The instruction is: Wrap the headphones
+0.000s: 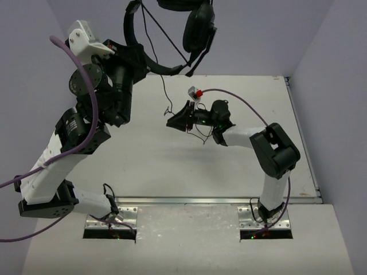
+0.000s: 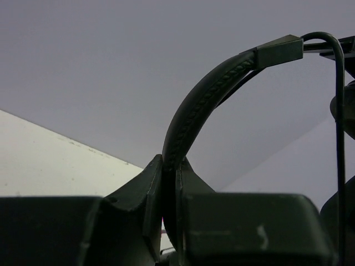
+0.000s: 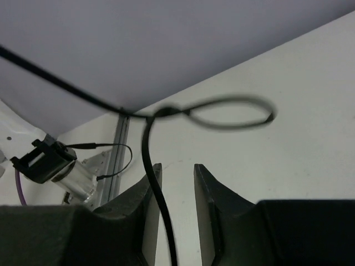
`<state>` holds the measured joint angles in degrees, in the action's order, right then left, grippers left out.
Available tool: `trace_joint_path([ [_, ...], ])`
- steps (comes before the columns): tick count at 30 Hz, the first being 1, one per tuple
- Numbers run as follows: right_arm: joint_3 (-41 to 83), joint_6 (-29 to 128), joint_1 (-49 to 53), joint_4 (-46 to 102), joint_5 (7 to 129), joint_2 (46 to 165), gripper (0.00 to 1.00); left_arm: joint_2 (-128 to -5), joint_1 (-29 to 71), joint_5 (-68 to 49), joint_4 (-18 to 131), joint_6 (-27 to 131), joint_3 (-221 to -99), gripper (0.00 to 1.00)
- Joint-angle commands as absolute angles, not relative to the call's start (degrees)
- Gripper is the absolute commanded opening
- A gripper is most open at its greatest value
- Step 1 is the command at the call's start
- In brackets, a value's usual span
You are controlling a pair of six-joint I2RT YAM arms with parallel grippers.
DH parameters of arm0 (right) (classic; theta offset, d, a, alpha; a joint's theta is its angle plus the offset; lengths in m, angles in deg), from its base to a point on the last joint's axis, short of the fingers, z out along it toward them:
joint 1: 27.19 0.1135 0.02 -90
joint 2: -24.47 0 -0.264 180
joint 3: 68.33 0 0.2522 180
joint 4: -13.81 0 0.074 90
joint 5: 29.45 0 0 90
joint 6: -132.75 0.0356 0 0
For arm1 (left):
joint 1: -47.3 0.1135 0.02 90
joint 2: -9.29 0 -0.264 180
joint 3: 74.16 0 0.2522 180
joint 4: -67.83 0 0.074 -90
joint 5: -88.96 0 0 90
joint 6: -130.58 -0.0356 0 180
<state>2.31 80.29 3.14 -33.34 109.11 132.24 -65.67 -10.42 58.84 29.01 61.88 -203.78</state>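
Note:
The black headphones (image 1: 195, 28) hang in the air at the top of the overhead view, well above the white table (image 1: 172, 166). My left gripper (image 1: 143, 62) is shut on their padded headband (image 2: 202, 97), which rises from between the jaws (image 2: 169, 166). One earcup (image 2: 346, 111) shows at the right edge. The thin black cable (image 1: 164, 91) drops from the headset to my right gripper (image 1: 174, 121), low over the table's middle. In the right wrist view that gripper (image 3: 177, 169) is open. The cable (image 3: 151, 160) runs between its jaws along the left finger, and a loop (image 3: 233, 113) lies beyond the tips.
Thick purple robot cables (image 1: 86, 86) (image 1: 246, 103) trail along the left arm and arc over the right arm. Lilac walls (image 1: 321, 34) close the back and sides. Metal mounting plates (image 1: 189, 201) line the table's near edge. The left arm's base (image 3: 52, 163) shows in the right wrist view.

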Motion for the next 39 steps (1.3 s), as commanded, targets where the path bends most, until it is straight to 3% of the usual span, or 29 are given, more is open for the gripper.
trace_joint_path([
  [1, -1.6, 81.7, 3.7, -40.4, 108.1, 132.7, 0.30, -69.1, -10.8, 67.1, 31.1, 60.3, -212.8, 0.00],
  [6, -6.9, 83.9, 4.5, -46.6, 109.3, 134.2, 0.28, -71.7, -10.8, 69.9, 33.7, 55.8, -214.7, 0.00],
  [9, -7.8, 83.6, 4.9, -46.6, 109.2, 133.7, 0.01, -72.8, -10.8, 71.5, 36.2, 52.0, -214.6, 0.00],
  [14, -23.6, 77.9, 5.9, -41.8, 97.6, 122.5, 0.01, -75.6, -6.6, 76.5, 46.7, 38.9, -211.8, 0.00],
  [16, -29.4, 75.1, 7.4, -37.5, 93.2, 112.5, 0.01, -77.3, -3.5, 73.6, 44.0, 40.1, -212.8, 0.00],
  [20, -40.1, 67.6, 15.1, -19.3, 82.3, 95.1, 0.01, -89.2, 10.2, 56.4, 13.4, 64.3, -227.6, 0.00],
  [25, -39.1, 61.5, 23.7, 4.0, 74.2, 74.9, 0.01, -91.6, 23.9, 42.7, 14.0, 71.7, -219.3, 0.01],
  [29, -34.2, 57.6, 28.2, 15.8, 69.5, 67.6, 0.01, -95.6, 33.0, 33.9, 11.1, 75.4, -218.9, 0.00],
  [34, -27.9, 52.5, 32.0, 24.8, 64.6, 65.5, 0.01, -100.1, 43.2, 22.4, 10.8, 77.1, -217.5, 0.00],
  [39, -22.3, 49.7, 32.6, 29.0, 64.9, 64.4, 0.01, -105.0, 46.9, 20.7, 9.9, 75.2, -217.7, 0.00],
])
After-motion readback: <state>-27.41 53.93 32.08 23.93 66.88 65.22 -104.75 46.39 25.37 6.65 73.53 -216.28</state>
